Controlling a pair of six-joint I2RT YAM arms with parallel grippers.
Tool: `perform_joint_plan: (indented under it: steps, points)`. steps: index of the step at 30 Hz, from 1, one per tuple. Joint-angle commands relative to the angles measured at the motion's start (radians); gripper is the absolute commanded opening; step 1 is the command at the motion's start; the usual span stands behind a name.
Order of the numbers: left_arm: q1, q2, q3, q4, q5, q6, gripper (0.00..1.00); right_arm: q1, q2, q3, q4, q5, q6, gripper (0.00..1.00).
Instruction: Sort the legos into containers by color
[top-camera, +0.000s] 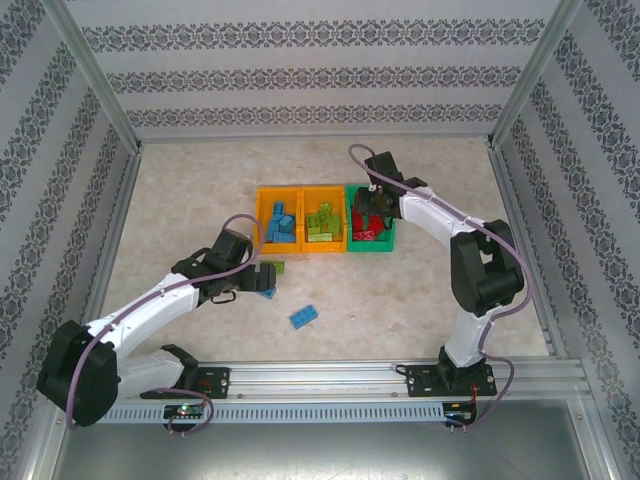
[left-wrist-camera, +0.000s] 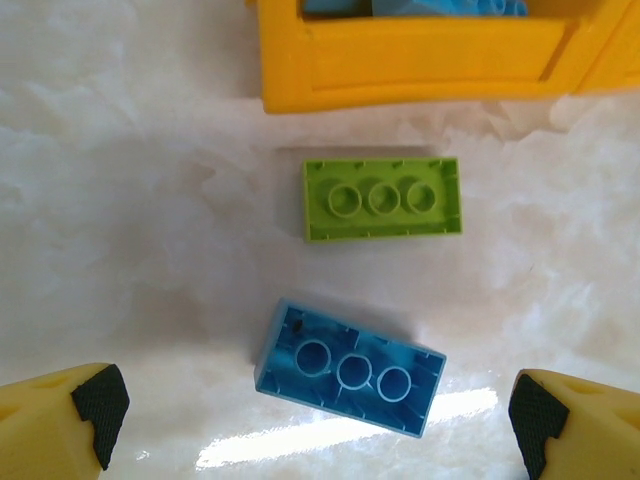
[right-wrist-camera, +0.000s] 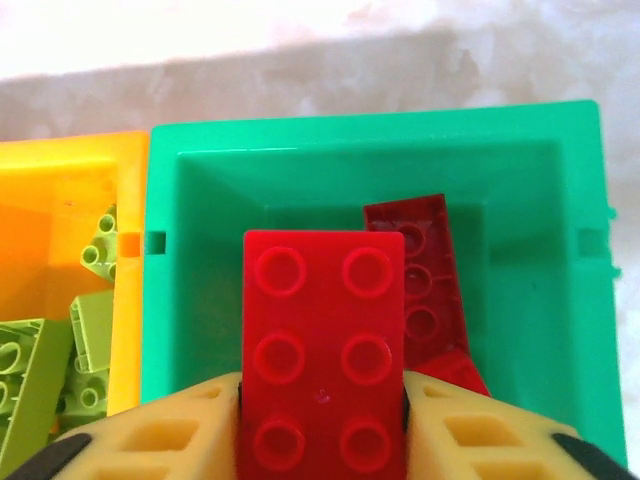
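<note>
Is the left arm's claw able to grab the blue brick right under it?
Probably yes. The left claw is open wide with the blue brick between its fingers, and nothing covers it. The green brick lies apart, nearer the orange bin.

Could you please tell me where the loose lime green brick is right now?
In the left wrist view, the lime green brick lies on the table between the orange container and a blue brick, touching neither.

The left arm is reaching low and forward, its yellow-fingered left gripper (left-wrist-camera: 318, 415) hanging wide open; the right arm is stretching farther forward, its right gripper (right-wrist-camera: 322, 425) clasping a red studded plastic brick (right-wrist-camera: 322, 330)
</note>
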Motion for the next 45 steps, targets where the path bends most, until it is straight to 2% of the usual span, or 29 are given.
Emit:
perform_joint_plan:
  steps: [1,6,12,30,45]
  points:
    - [-0.022,0.03,0.008,-0.059,-0.036,0.043,1.0,-0.015,0.026,0.03,-0.046,-0.013,-0.003,0.48]
    - [-0.025,0.042,0.003,-0.062,-0.034,0.054,1.0,-0.017,-0.003,0.014,-0.036,-0.037,0.004,0.62]
    - [-0.044,0.07,0.017,-0.063,-0.008,0.089,1.0,-0.015,-0.066,-0.013,-0.02,-0.054,0.009,0.67]
    - [-0.114,0.246,0.113,-0.089,-0.083,0.108,1.0,-0.024,-0.172,-0.088,0.004,-0.031,0.01,0.7]
    - [-0.125,0.317,0.152,-0.134,-0.091,0.098,0.93,-0.056,-0.19,-0.12,0.019,-0.052,0.019,0.71]
